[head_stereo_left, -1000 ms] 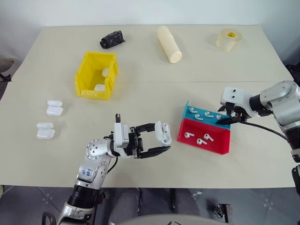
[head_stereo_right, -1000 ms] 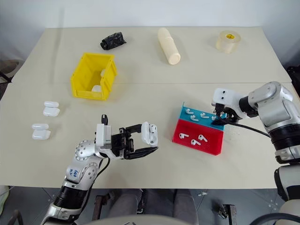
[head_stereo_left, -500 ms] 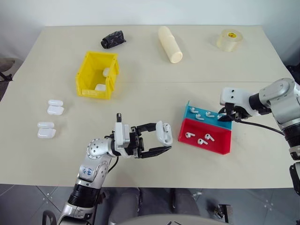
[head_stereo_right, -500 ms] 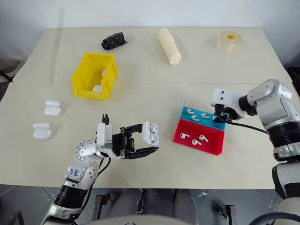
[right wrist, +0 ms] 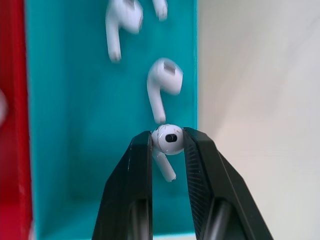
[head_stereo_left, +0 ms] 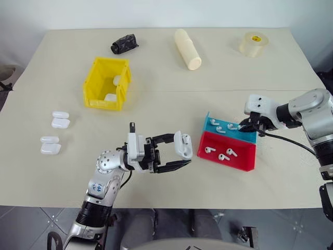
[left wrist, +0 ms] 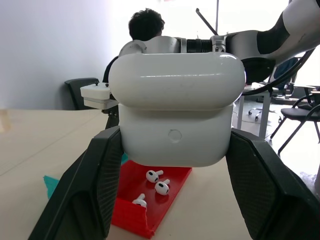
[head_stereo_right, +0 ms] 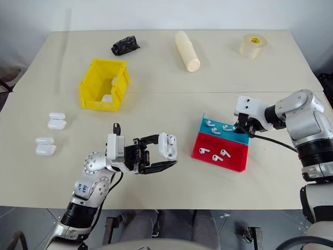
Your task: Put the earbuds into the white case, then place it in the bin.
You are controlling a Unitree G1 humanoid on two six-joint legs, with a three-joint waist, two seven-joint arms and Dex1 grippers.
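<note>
Left pincer (head_stereo_left: 179,155) is clamped on a white case (head_stereo_left: 182,145), held off the bench (head_stereo_left: 156,78) near its front edge, just left of the trays. In the left wrist view the case (left wrist: 175,112) sits squeezed between both black fingers (left wrist: 95,185), lid seam visible; can't tell whether the lid is fully closed.

Right pincer (right wrist: 167,145) is closed on one earbud (right wrist: 167,142), pinching its head, stem hanging free, over the near-right end of the blue tray (head_stereo_left: 229,130). More earbuds (right wrist: 162,85) lie loose in that tray. Red tray (head_stereo_left: 229,153) touches the blue one on the side nearer the robot and holds three earbuds (head_stereo_left: 223,154).

Yellow bin (head_stereo_left: 106,83) sits on the left half of the bench, well apart from both pincers, with two white items inside, likely cases.

Two spare white cases at bench left: (head_stereo_left: 60,119) and (head_stereo_left: 50,144).

Far edge of the bench: black crumpled object (head_stereo_left: 124,43), cream cylinder (head_stereo_left: 187,48), tape roll (head_stereo_left: 253,44).

Person (left wrist: 145,25) is in the background of the left wrist view.
</note>
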